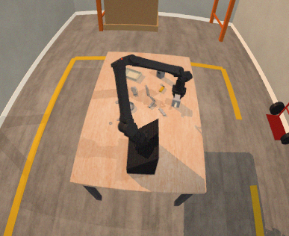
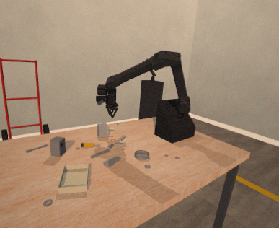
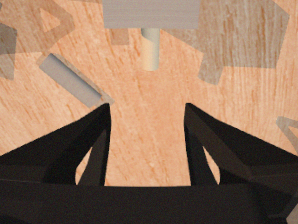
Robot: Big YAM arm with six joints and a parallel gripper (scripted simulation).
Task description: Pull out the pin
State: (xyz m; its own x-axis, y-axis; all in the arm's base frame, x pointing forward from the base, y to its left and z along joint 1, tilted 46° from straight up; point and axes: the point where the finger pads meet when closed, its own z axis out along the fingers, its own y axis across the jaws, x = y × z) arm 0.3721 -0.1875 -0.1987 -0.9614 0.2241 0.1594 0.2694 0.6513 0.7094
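Note:
A light grey block (image 2: 103, 130) stands on the table, and it also shows in the top view (image 1: 175, 104). A pale pin (image 3: 150, 48) (image 2: 112, 128) sticks out of its side, level with the table. My gripper (image 1: 176, 96) (image 2: 112, 115) (image 3: 147, 112) hangs in the air above the block and pin. Its fingers are part open with nothing between them. In the wrist view the pin's free end points toward the gap between my fingers.
A darker grey block (image 2: 58, 146) (image 1: 160, 74) stands to the left. A yellow-handled screwdriver (image 2: 87, 145) (image 1: 161, 89), grey bars (image 3: 69, 78), a shallow tray (image 2: 74, 175) (image 1: 134, 75), a round ring (image 2: 141, 155) and washers lie around. The arm's black base (image 2: 173, 123) stands to the right.

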